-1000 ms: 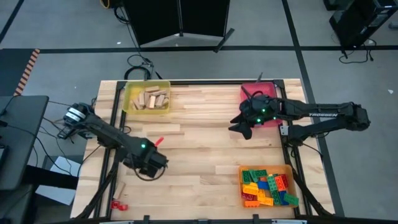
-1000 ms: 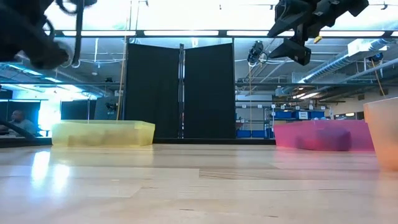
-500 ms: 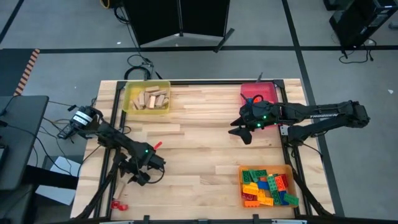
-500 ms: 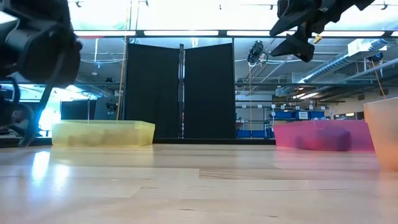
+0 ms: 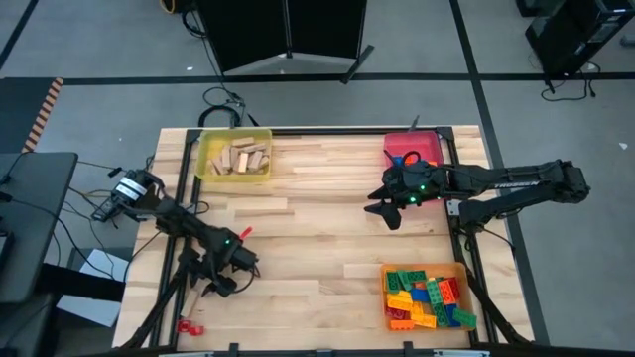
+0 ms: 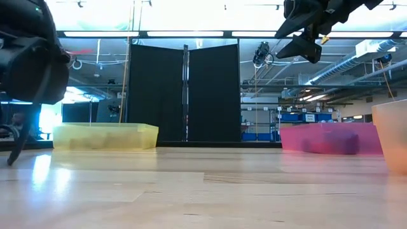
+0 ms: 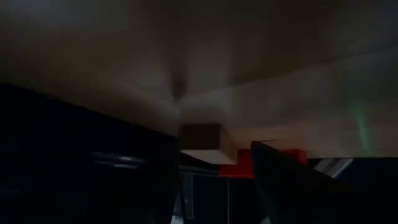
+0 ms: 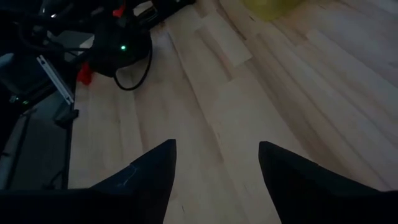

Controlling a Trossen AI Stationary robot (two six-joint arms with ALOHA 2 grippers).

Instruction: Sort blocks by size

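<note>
My left gripper (image 5: 211,285) is low over the table's near left corner, open. In the left wrist view a tan wooden block (image 7: 205,144) lies on the table just ahead, between its two fingers (image 7: 278,180), with a red brick (image 7: 247,165) behind it. I cannot tell whether the fingers touch the block. Another small red piece (image 5: 186,324) lies at the near left edge. My right gripper (image 5: 383,210) hangs open high over the table by the red tray (image 5: 429,142), with nothing between its fingers (image 8: 155,171).
A yellow tray (image 5: 207,159) of wooden blocks stands at the far left. The red tray at the far right holds a red piece. An orange tray (image 5: 460,288) of coloured bricks sits near right. Bare wood lies between them.
My left gripper has dropped toward the table and drawn toward the near left corner, turning and tipping as it went. It now sits low at the wooden block. Its arm has folded in closer to the left edge.
</note>
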